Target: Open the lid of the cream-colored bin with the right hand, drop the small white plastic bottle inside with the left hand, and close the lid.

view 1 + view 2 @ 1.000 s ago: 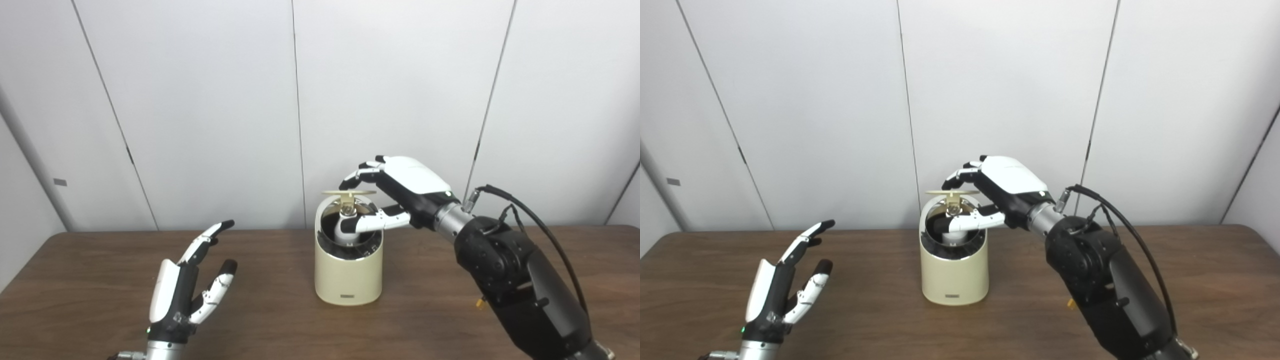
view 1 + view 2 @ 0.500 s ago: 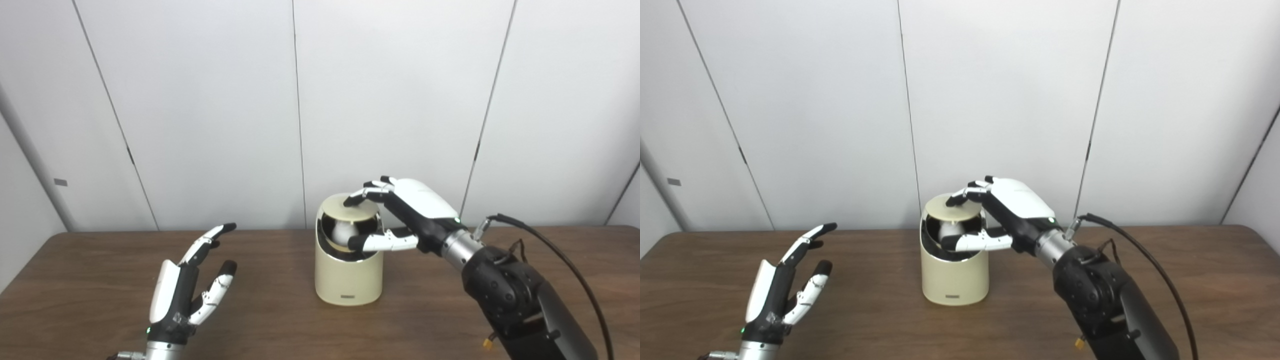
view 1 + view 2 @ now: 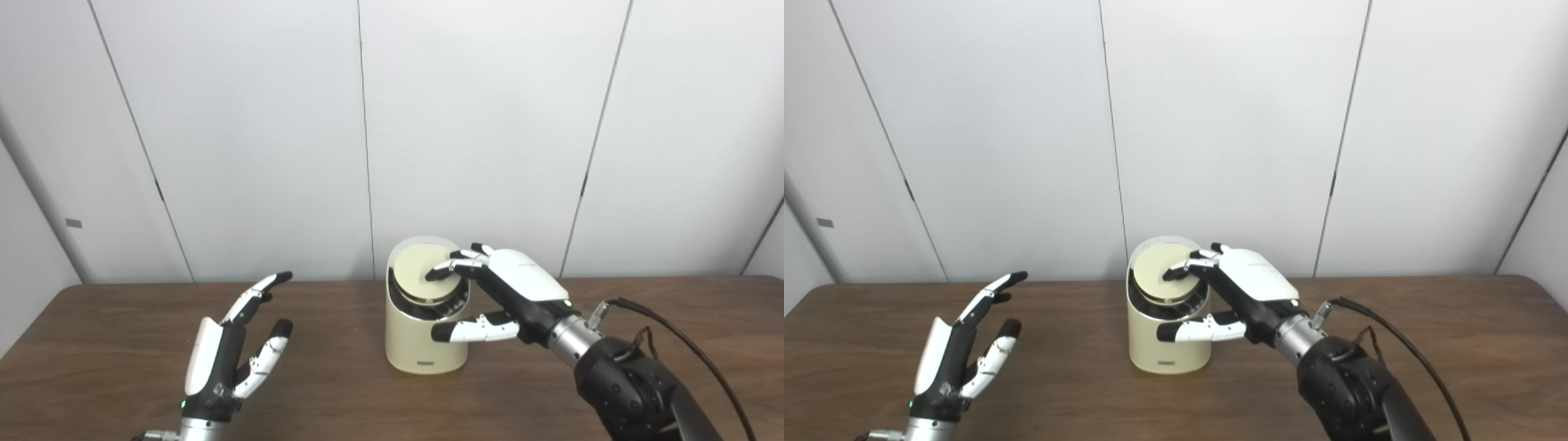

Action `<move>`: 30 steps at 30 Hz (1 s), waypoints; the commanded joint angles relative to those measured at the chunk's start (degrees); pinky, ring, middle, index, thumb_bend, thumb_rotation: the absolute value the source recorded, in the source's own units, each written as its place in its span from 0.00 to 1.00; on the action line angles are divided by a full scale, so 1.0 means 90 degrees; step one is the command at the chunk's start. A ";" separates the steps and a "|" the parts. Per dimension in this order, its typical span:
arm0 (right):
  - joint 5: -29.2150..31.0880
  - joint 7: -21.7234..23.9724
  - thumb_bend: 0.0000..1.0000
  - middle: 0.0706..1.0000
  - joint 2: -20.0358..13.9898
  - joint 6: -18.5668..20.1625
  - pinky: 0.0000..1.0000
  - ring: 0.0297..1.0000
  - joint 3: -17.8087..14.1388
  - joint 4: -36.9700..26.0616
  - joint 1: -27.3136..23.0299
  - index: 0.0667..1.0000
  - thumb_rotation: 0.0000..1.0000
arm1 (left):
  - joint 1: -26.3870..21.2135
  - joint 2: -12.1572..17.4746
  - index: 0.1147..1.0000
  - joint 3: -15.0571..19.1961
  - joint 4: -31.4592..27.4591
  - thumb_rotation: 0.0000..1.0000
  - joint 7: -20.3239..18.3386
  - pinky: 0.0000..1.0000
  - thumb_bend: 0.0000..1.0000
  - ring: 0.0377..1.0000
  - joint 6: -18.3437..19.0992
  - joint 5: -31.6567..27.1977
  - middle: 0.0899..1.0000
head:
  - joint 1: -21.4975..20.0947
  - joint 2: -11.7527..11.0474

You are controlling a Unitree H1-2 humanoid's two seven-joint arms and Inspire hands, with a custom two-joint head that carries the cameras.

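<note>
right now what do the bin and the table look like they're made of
The bin: smooth cream shell with an even, soft sheen, probably painted metal or plastic; the look leaves that open. Its lid has the same matte cream finish. The table: dark brown with streaked grain, so wood or wood-look laminate.

We see bright, even light, soft shadows on the bench [image 3: 122, 343], sharp focus, slight softness overall

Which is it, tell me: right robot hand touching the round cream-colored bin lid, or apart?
Touching: left eye view shows the right robot hand's fingertips pressed on the lid.
</note>
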 commanded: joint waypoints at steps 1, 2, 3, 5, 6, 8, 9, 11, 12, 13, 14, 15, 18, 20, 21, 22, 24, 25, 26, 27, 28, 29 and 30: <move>-0.0035 -0.0023 0.93 0.75 -0.0038 -0.0082 1.00 0.91 -0.0007 -0.0218 -0.0147 0.74 0.97 | -0.0142 0.0004 0.83 0.0088 -0.0187 0.90 0.0018 0.80 0.49 0.86 -0.0103 0.0020 0.84 | -0.0003 0.0008; -0.0055 -0.0019 0.93 0.75 -0.0047 -0.0094 1.00 0.91 0.0004 -0.0231 -0.0136 0.74 0.97 | -0.0140 -0.0011 0.83 0.0102 -0.0196 0.90 0.0007 0.80 0.49 0.86 -0.0097 0.0029 0.84 | 0.0007 0.0015; -0.0072 -0.0030 0.94 0.75 -0.0052 -0.0122 1.00 0.91 0.0016 -0.0238 -0.0121 0.74 0.96 | -0.0144 -0.0017 0.83 0.0110 -0.0191 0.90 0.0006 0.80 0.49 0.86 -0.0101 0.0034 0.84 | 0.0010 0.0014; -0.0113 -0.0056 0.94 0.75 -0.0063 -0.0169 1.00 0.91 0.0042 -0.0258 -0.0091 0.74 0.96 | -0.0150 -0.0019 0.83 0.0122 -0.0179 0.90 0.0009 0.79 0.48 0.86 -0.0110 0.0046 0.84 | 0.0009 0.0013; -0.0138 -0.0065 0.94 0.75 -0.0069 -0.0193 1.00 0.91 0.0058 -0.0275 -0.0077 0.74 0.96 | -0.0156 -0.0013 0.82 0.0119 -0.0172 0.90 0.0022 0.79 0.48 0.86 -0.0115 0.0059 0.84 | 0.0007 0.0011; -0.0205 -0.0071 0.93 0.74 -0.0083 -0.0219 1.00 0.91 0.0095 -0.0315 -0.0058 0.74 0.94 | -0.0161 -0.0009 0.83 0.0120 -0.0169 0.90 0.0037 0.79 0.48 0.86 -0.0119 0.0074 0.84 | 0.0014 0.0009; -0.0308 -0.0084 0.93 0.74 -0.0106 -0.0254 1.00 0.91 0.0137 -0.0332 -0.0050 0.74 0.93 | -0.0164 -0.0001 0.82 0.0113 -0.0166 0.90 0.0045 0.79 0.48 0.85 -0.0122 0.0062 0.84 | 0.0013 0.0016; -0.0714 -0.0075 0.94 0.75 -0.0184 -0.0295 1.00 0.91 0.0282 -0.0371 -0.0055 0.75 0.93 | -0.0165 0.0005 0.82 0.0112 -0.0163 0.89 0.0045 0.78 0.48 0.85 -0.0123 0.0036 0.84 | -0.0002 0.0015; -0.1029 -0.0051 0.96 0.76 -0.0231 -0.0299 1.00 0.91 0.0390 -0.0390 -0.0066 0.75 0.93 | -0.0165 0.0001 0.82 0.0119 -0.0161 0.89 0.0042 0.78 0.49 0.85 -0.0119 0.0033 0.84 | -0.0002 0.0015; -0.1385 -0.0028 0.96 0.78 -0.0276 -0.0312 1.00 0.91 0.0502 -0.0399 -0.0077 0.76 0.92 | -0.0160 -0.0009 0.82 0.0132 -0.0166 0.89 0.0029 0.78 0.50 0.85 -0.0112 0.0034 0.84 | -0.0002 0.0015; -0.1685 -0.0020 0.97 0.80 -0.0310 -0.0333 1.00 0.92 0.0590 -0.0398 -0.0084 0.77 0.90 | -0.0156 -0.0016 0.82 0.0142 -0.0170 0.89 0.0018 0.79 0.51 0.85 -0.0106 0.0038 0.84 | 0.0004 0.0018; -0.1953 -0.0021 0.97 0.81 -0.0328 -0.0351 1.00 0.93 0.0659 -0.0384 -0.0081 0.78 0.88 | -0.0152 -0.0019 0.82 0.0149 -0.0170 0.89 0.0012 0.79 0.51 0.85 -0.0107 0.0051 0.84 | 0.0004 0.0018; -0.2525 -0.0047 0.95 0.84 -0.0347 -0.0405 1.00 0.96 0.0779 -0.0285 -0.0067 0.79 0.79 | -0.0145 -0.0024 0.82 0.0160 -0.0183 0.90 -0.0005 0.79 0.51 0.85 -0.0113 0.0052 0.84 | 0.0014 0.0030; -0.2778 -0.0015 0.94 0.86 -0.0350 -0.0445 1.00 0.97 0.0822 -0.0212 -0.0073 0.80 0.79 | -0.0131 -0.0044 0.82 0.0176 -0.0222 0.90 -0.0043 0.79 0.50 0.85 -0.0101 0.0032 0.84 | 0.0006 0.0058; -0.2854 -0.0027 0.94 0.85 -0.0348 -0.0487 1.00 0.97 0.0830 -0.0173 -0.0075 0.80 0.79 | -0.0121 -0.0057 0.82 0.0186 -0.0242 0.90 -0.0063 0.79 0.51 0.85 -0.0092 0.0022 0.84 | 0.0004 0.0068; -0.2874 -0.0069 0.95 0.85 -0.0337 -0.0542 1.00 0.96 0.0823 -0.0134 -0.0072 0.79 0.80 | -0.0113 -0.0067 0.82 0.0193 -0.0258 0.90 -0.0078 0.79 0.51 0.85 -0.0089 0.0025 0.84 | -0.0001 0.0074; -0.2834 -0.0087 0.96 0.82 -0.0302 -0.0615 1.00 0.94 0.0790 -0.0106 -0.0069 0.75 0.80 | -0.0096 -0.0087 0.82 0.0213 -0.0294 0.90 -0.0116 0.80 0.51 0.85 -0.0055 0.0052 0.84 | -0.0007 0.0101; -0.2777 -0.0070 0.96 0.80 -0.0286 -0.0631 1.00 0.93 0.0775 -0.0104 -0.0070 0.74 0.80 | -0.0090 -0.0090 0.82 0.0221 -0.0306 0.90 -0.0132 0.80 0.52 0.86 -0.0047 0.0061 0.84 | -0.0004 0.0104; -0.2713 -0.0008 0.96 0.79 -0.0268 -0.0622 1.00 0.93 0.0759 -0.0109 -0.0071 0.73 0.80 | -0.0088 -0.0095 0.82 0.0227 -0.0309 0.91 -0.0144 0.80 0.52 0.85 -0.0050 0.0057 0.84 | 0.0000 0.0110; -0.2672 0.0036 0.96 0.78 -0.0255 -0.0616 1.00 0.93 0.0748 -0.0111 -0.0072 0.72 0.80 | -0.0087 -0.0099 0.82 0.0234 -0.0310 0.91 -0.0153 0.80 0.51 0.85 -0.0056 0.0052 0.84 | 0.0000 0.0110; -0.2599 0.0121 0.96 0.78 -0.0235 -0.0588 1.00 0.93 0.0729 -0.0118 -0.0069 0.72 0.80 | -0.0090 -0.0099 0.82 0.0240 -0.0304 0.91 -0.0158 0.80 0.51 0.85 -0.0069 0.0052 0.84 | -0.0001 0.0112; -0.2503 0.0277 0.96 0.78 -0.0222 -0.0548 1.00 0.93 0.0721 -0.0139 -0.0070 0.72 0.81 | -0.0094 -0.0103 0.82 0.0250 -0.0299 0.90 -0.0153 0.80 0.51 0.85 -0.0080 0.0074 0.84 | -0.0001 0.0112; -0.2438 0.0385 0.98 0.78 -0.0214 -0.0523 1.00 0.93 0.0715 -0.0155 -0.0071 0.73 0.86 | -0.0096 -0.0107 0.82 0.0260 -0.0297 0.90 -0.0152 0.80 0.51 0.85 -0.0086 0.0091 0.84 | -0.0001 0.0112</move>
